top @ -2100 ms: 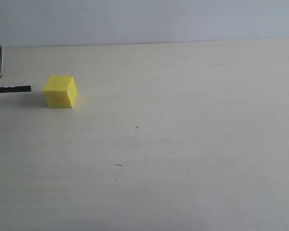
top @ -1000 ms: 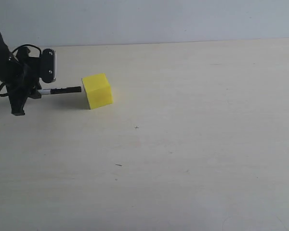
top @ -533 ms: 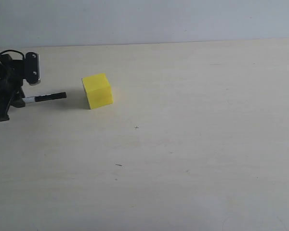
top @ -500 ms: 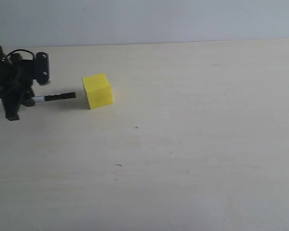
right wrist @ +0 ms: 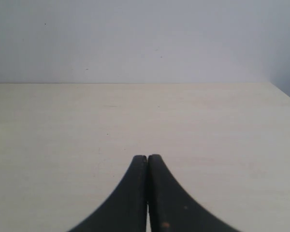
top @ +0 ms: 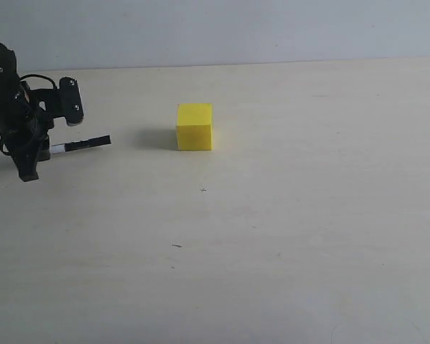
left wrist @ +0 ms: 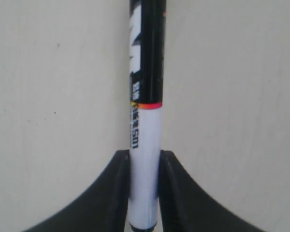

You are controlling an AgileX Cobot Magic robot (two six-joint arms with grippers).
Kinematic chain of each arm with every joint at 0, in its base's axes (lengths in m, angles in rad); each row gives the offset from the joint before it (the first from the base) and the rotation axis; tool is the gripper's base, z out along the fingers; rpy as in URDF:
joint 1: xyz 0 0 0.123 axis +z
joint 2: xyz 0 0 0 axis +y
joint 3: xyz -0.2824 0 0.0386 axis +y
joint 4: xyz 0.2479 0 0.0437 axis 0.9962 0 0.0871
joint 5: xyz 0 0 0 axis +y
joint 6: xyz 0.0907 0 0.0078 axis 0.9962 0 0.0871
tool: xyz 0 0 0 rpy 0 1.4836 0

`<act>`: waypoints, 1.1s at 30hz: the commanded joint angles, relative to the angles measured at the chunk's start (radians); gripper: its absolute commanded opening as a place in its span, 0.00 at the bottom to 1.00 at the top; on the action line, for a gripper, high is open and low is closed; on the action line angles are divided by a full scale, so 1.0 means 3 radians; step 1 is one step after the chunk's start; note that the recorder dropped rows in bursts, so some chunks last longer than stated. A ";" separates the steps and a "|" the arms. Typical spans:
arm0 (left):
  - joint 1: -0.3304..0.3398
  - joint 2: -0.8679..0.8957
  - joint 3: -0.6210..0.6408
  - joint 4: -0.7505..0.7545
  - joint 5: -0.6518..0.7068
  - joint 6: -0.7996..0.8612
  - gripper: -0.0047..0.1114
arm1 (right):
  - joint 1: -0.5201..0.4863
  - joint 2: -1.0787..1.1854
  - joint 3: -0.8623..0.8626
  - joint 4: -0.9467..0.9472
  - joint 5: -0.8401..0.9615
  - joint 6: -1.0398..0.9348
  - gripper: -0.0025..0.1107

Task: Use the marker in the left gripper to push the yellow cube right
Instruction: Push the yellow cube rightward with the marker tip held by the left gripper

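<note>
Two black fingers (left wrist: 117, 193) of the left gripper (left wrist: 144, 166) were closed on the white barrel of the marker (left wrist: 146, 96), with no gap on either side. The hold was near the white end, so most of the pen stuck out in front with its black cap leading. The right gripper (right wrist: 147, 164) held nothing, and its jaws were pressed together above the bare table (top: 287, 236).

The yellow cube (top: 194, 127) sat flat on the table, left of the middle in the exterior view. It was well apart from the tip of the marker, which pointed toward it from the left.

The cube looked stiff and light, with matte faces and sharp edges. On such a smooth top it would probably slide easily, but it could turn if it was pushed off centre. The best contact seemed to be the middle of its left face, rather low, so that it would not tip.

The barrel was round and looked slippery, and the free part was long. A side load could therefore swing the pen in the jaws, so a push along its own length seemed safer.
</note>
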 commanded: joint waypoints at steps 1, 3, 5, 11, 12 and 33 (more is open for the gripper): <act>-0.0052 -0.0040 -0.0020 0.0004 -0.0030 -0.0040 0.04 | -0.0014 -0.0022 0.0017 -0.0008 -0.0043 0.0006 0.02; -0.0059 -0.0040 -0.0020 0.0004 -0.0057 -0.0040 0.04 | -0.0014 -0.0022 0.0017 -0.0008 -0.0043 0.0006 0.02; -0.0059 -0.0040 -0.0020 0.0004 -0.0095 -0.0040 0.04 | -0.0014 -0.0022 0.0017 -0.0008 -0.0043 0.0006 0.02; -0.0059 -0.0040 -0.0020 0.0257 -0.0089 -0.0040 0.04 | -0.0014 -0.0022 0.0017 -0.0008 -0.0043 0.0006 0.02; -0.0059 -0.0040 -0.0020 0.0303 -0.0088 -0.0040 0.04 | -0.0014 -0.0022 0.0017 -0.0008 -0.0043 0.0006 0.02; -0.0059 -0.0040 -0.0020 0.0456 -0.0914 -0.0025 0.04 | -0.0014 -0.0022 0.0017 -0.0008 -0.0043 0.0006 0.02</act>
